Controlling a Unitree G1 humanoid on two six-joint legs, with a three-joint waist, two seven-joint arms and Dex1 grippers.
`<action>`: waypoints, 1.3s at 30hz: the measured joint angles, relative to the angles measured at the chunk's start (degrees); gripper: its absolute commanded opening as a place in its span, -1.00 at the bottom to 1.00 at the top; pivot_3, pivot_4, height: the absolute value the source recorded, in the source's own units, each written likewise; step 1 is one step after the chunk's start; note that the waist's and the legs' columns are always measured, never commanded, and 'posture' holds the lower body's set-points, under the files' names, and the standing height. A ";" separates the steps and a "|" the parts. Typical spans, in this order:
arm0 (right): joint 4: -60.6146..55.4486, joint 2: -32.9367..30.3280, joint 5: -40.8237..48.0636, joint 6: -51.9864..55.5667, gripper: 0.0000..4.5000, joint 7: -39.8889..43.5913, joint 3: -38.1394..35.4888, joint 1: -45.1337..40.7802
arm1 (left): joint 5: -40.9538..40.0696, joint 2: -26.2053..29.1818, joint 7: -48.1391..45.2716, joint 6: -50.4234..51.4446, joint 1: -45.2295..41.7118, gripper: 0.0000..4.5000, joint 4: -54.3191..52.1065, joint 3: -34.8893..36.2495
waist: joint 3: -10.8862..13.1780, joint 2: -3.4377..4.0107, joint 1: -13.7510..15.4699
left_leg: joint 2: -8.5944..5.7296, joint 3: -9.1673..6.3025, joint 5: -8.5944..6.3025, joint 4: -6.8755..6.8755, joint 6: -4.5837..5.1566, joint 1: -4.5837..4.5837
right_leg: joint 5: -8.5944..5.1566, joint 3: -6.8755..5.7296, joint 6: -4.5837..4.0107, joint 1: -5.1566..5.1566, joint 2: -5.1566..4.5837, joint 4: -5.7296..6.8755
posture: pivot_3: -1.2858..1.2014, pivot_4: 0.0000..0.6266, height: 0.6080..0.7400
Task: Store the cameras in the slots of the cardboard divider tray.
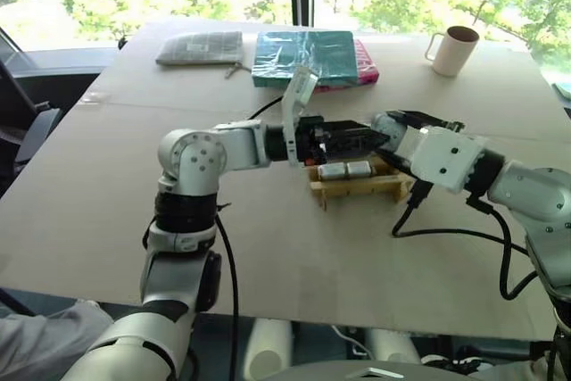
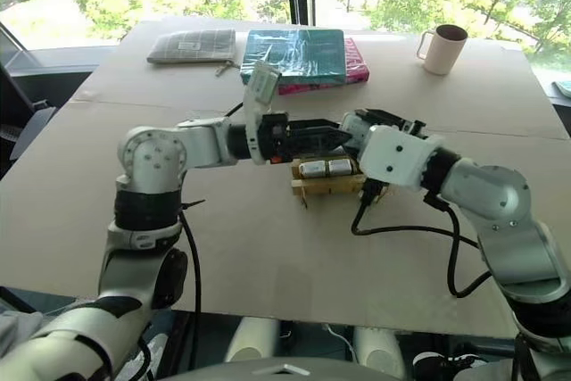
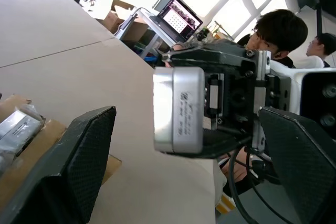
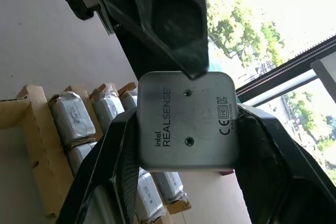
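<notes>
A silver-grey camera (image 4: 186,121) sits clamped between the two black fingers of the right tool (image 4: 184,129), held up above the bench (image 1: 268,238) just over the cardboard divider tray (image 1: 357,186). The left tool (image 3: 178,166) faces it with its fingers spread wide apart, one on each side of the camera without yet touching it, as the left wrist view shows. The tray lies a little right of the bench's centre, directly below the two meeting tools, and already holds several wrapped cameras (image 4: 71,116) in its cells; how many cells are free is hard to tell.

The step in hand looks like a handover or regrasp in mid-air, before the camera goes into a slot. The next move probably calls for the left fingers to close on the camera's free end, with the right letting go only after that, or for the right tool to turn the camera edge-down and lower it into an empty cell.

Farther off lie a teal book (image 1: 303,55) on a pink one, a grey pouch (image 1: 201,46) to the left and a mug (image 1: 453,49) at the far right.
</notes>
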 measured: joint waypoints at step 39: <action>-2.18 0.48 28.16 -1.75 0.96 12.07 -38.93 36.42 | 47.23 -7.18 -33.53 -41.63 -26.69 -0.66 53.62 -30.17 | 0.09 -0.08 0.05 | -0.26 -0.09 -0.02 -0.17 0.04 -0.44 | -0.04 0.00 0.01 -0.41 -0.05 -0.12 | 0.03 -0.52 1.00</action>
